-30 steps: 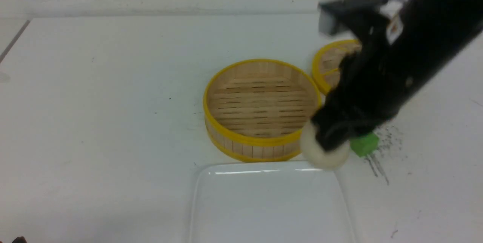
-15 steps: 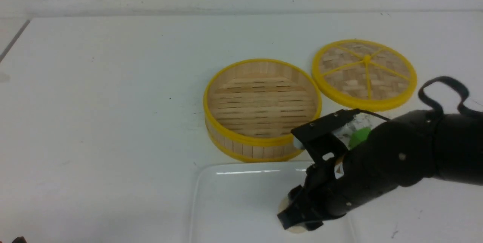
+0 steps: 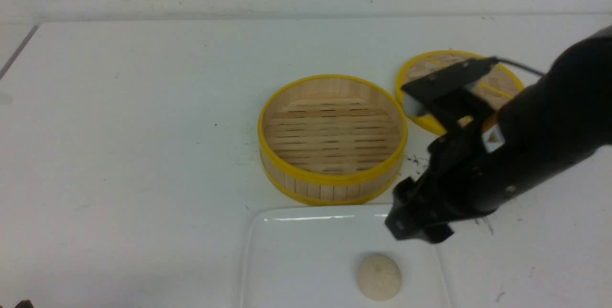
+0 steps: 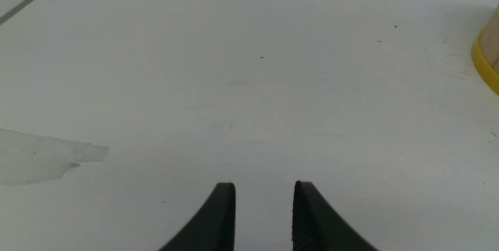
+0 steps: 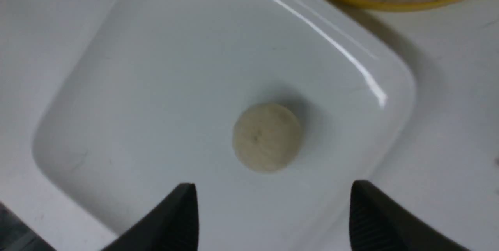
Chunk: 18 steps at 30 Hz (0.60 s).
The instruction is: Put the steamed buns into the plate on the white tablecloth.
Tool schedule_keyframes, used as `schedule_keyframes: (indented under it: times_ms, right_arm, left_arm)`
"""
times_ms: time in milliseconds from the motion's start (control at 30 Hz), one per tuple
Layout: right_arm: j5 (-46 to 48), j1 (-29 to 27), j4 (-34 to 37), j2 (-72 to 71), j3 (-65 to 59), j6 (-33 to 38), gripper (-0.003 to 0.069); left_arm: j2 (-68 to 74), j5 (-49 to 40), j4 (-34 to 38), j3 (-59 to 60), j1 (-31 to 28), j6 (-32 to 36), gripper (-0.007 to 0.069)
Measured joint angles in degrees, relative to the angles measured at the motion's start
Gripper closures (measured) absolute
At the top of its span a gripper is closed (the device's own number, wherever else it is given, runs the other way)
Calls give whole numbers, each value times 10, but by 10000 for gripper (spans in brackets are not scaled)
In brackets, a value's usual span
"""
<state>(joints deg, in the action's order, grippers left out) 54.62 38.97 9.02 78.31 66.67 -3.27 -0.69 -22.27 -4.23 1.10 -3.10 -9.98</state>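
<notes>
Steamed bun [image 3: 379, 277] lies loose in plate [image 3: 296, 260] on white tablecloth [image 3: 143, 131], right of the plate's centre. Right end effector [image 5: 275, 188] hangs clear of it, spread wide, empty. Left end effector [image 4: 264, 188]: narrow gap, empty. Arm sticker [image 3: 492, 138] unreadable. Plate's near edge is cropped.

Yellow-rimmed round woven lid [image 3: 420, 70]: half hidden behind black right arm [image 3: 540, 140].
Glossy white rounded-rectangular plate [image 3: 296, 260]: near edge cut off.

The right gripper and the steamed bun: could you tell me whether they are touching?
Apart. In the right wrist view, bare plate separates the steamed bun from the open right gripper.
</notes>
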Motion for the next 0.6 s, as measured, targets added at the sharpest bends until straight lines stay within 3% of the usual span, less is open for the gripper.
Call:
schedule_keyframes:
  times_ms: [167,333,367,467,500,533,600]
  right_arm:
    - [111,-5,-76,-109,21,-43,234]
    - [162,-6,-141,-247,-17,-108,377]
    - [164,-6,-145,-293,-45,-131,435]
    - [102,-6,-145,-407,-135,-185,566]
    - [95,-6,-145,-421,-148,-188,574]
    - [29,-6,-149,-468,-195,-201,632]
    - [-26,-6,-156,-504,-236,-207,662]
  left_arm:
    - [0,0,0,0,0,0,384]
    - [0,0,0,0,0,0,384]
    - [0,0,-1,0,0,0,384]
    - [0,0,-1,0,0,0,384]
    - [0,0,-1,0,0,0,384]
    - [0,0,-1,0,0,0,384]
    - [0,0,-1,0,0,0,384]
